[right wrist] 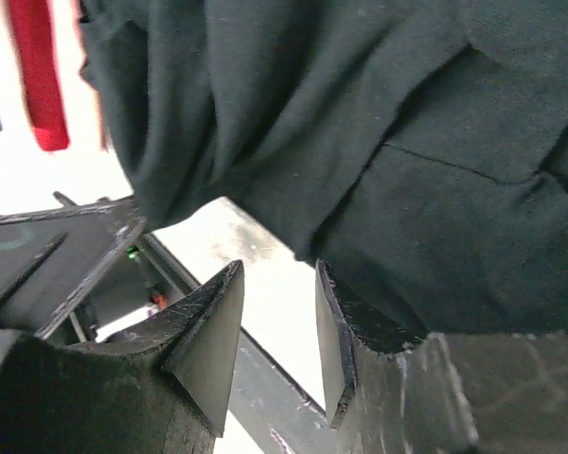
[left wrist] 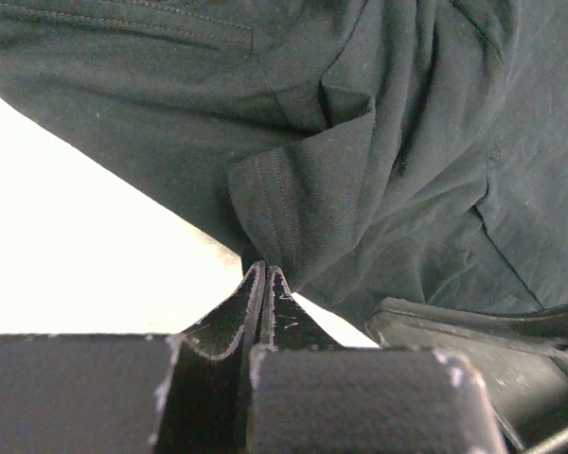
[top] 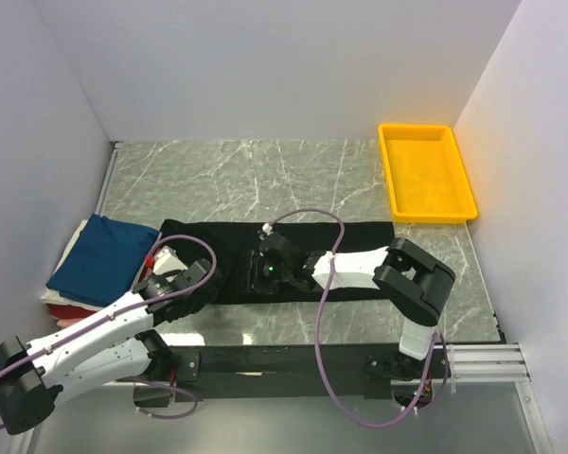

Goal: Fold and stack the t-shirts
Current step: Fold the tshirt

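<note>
Two grippers down low. The left gripper (left wrist: pixel 265 269) is pinched tight on the near hem of the one black t-shirt (left wrist: pixel 379 142). The right gripper (right wrist: pixel 276 270) is half-spread, cloth just past its fingertips. One folded navy t-shirt (top: pixel 99 257) left, one yellow tray (top: pixel 390 180) far right.

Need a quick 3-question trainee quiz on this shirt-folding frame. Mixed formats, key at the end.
1. True or false: the yellow tray has a shirt in it.
2. What colour is the topmost folded t-shirt on the left?
3. The left gripper and right gripper are both at the black t-shirt. Which has its jaws apart? A left, B right, C both.

Key: 1 false; 2 navy-blue; 3 B.
</note>
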Controlling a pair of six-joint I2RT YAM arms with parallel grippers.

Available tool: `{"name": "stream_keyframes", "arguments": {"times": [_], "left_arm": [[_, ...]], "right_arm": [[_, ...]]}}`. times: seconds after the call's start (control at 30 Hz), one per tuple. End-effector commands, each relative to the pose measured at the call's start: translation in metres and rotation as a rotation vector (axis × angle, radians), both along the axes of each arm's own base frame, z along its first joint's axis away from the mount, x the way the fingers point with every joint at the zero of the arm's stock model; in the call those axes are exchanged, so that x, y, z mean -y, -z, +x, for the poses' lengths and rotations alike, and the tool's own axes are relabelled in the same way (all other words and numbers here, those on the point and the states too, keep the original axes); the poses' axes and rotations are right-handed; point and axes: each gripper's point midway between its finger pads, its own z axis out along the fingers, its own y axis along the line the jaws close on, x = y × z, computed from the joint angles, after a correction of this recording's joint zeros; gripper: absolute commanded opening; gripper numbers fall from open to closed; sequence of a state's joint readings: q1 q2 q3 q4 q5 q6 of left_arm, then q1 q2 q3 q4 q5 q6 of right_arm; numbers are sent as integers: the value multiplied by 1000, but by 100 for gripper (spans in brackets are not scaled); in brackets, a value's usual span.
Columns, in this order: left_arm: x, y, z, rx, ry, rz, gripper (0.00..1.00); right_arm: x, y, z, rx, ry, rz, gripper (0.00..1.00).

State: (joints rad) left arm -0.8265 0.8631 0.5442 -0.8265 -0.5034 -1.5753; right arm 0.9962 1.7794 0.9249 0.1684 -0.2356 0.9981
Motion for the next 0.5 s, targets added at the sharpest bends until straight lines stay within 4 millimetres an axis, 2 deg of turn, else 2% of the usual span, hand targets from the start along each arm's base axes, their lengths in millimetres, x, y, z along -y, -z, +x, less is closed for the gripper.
{"name": "stream_keyframes", "arguments": {"times": [0.0,0.27,0.47], "left_arm": [[-1,-11,4,33,-18,-5,1],[1,-15,6,44,-2,-13,1],[2,-17,5,43,4,-13,1]], "right_arm": [[-12,-5,7,32,16,-1,43],[-18,5,8,24,18,-28,43],[-21,13,7,13,13,-43,38]]}}
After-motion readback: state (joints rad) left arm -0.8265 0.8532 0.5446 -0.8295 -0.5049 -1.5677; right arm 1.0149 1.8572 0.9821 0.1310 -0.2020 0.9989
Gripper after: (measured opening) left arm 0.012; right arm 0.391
